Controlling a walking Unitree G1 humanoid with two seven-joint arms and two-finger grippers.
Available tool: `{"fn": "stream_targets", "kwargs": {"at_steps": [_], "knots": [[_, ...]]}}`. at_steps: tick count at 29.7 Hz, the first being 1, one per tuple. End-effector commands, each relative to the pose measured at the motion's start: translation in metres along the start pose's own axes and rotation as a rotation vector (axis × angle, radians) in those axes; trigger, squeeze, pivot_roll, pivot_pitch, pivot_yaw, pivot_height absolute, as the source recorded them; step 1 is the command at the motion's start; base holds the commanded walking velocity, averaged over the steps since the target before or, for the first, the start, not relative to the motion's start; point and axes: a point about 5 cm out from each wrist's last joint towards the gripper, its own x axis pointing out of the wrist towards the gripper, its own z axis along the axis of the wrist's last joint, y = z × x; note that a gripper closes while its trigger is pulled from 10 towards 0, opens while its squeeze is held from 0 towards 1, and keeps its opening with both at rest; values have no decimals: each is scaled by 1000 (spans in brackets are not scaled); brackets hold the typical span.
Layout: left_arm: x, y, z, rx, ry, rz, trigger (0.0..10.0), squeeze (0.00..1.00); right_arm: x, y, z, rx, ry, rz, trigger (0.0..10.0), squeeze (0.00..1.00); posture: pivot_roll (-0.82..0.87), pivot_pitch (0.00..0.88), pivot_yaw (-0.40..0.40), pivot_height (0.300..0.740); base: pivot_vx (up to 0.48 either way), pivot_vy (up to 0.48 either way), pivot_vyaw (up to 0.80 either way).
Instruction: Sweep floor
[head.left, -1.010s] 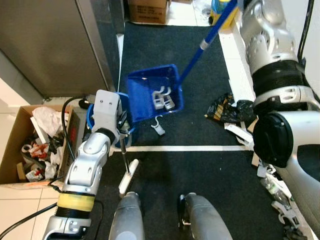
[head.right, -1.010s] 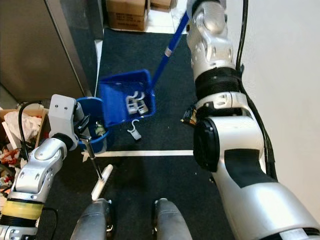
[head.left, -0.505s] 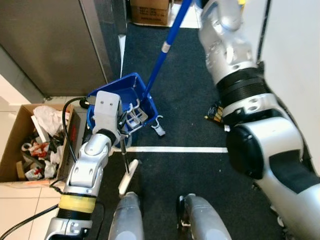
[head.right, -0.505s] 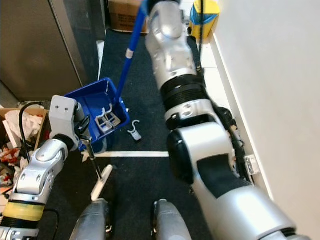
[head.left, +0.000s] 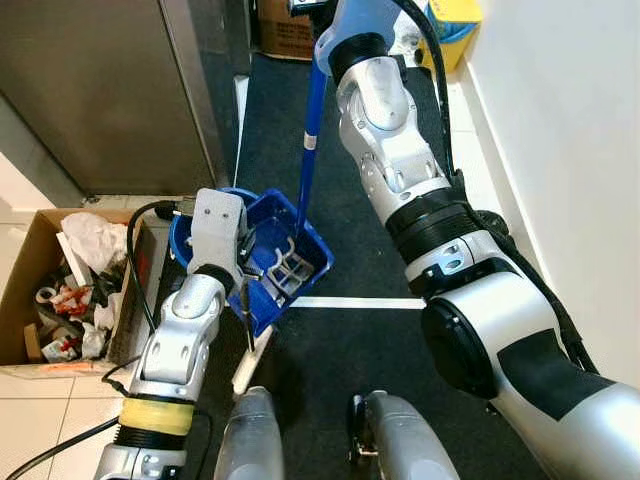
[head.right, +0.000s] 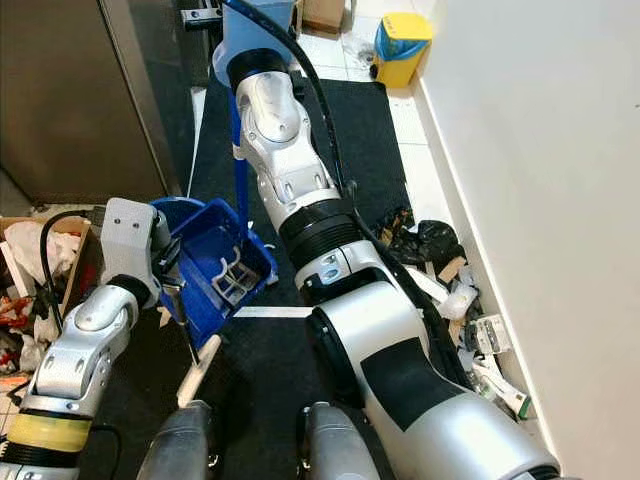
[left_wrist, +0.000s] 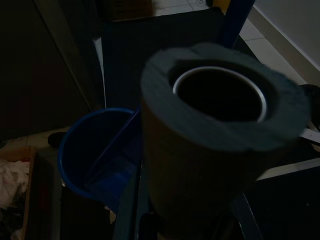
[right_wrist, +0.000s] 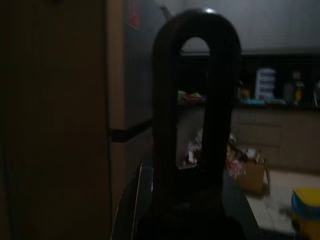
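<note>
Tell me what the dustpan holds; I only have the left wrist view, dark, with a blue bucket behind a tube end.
Observer: The blue dustpan, tilted over the blue bucket, holds white plastic pieces.
Operator: What is that tube?
Observer: Likely the grip of a small brush in the left gripper; its white head is down at the dark mat.
Operator: Any litter left?
Observer: Yes, wrappers along the white wall on the robot's right.

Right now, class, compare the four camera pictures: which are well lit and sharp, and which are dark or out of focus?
Left and right eye views: bright and sharp, the blue dustpan and cardboard box crisp. Left wrist view: dim, a blurred dark tube close to the lens, the blue bucket barely lit. Right wrist view: very dark, a black loop in silhouette.
</note>
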Motion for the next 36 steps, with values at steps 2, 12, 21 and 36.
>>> {"fn": "stream_targets", "kwargs": {"at_steps": [2, 12, 21, 36], "knots": [[-2, 2, 1, 9, -8, 8, 10000, 0, 7, -33, 3, 104, 50, -145, 10000, 0, 153, 48, -117, 740, 0, 0, 0], [0, 11, 10, 22, -41, 9, 10000, 0, 2, -122, 11, 86, 60, -405, 10000, 0, 132, 39, -87, 740, 0, 0, 0], [2, 8, 11, 30, -45, -15, 10000, 0, -23, -167, -8, 24, 144, -530, 10000, 0, 128, 43, -73, 740, 0, 0, 0], [0, 3, 7, 25, -29, -28, 10000, 0, -77, -182, -79, 9, 395, -576, 10000, 0, 136, 57, -77, 740, 0, 0, 0]]}}
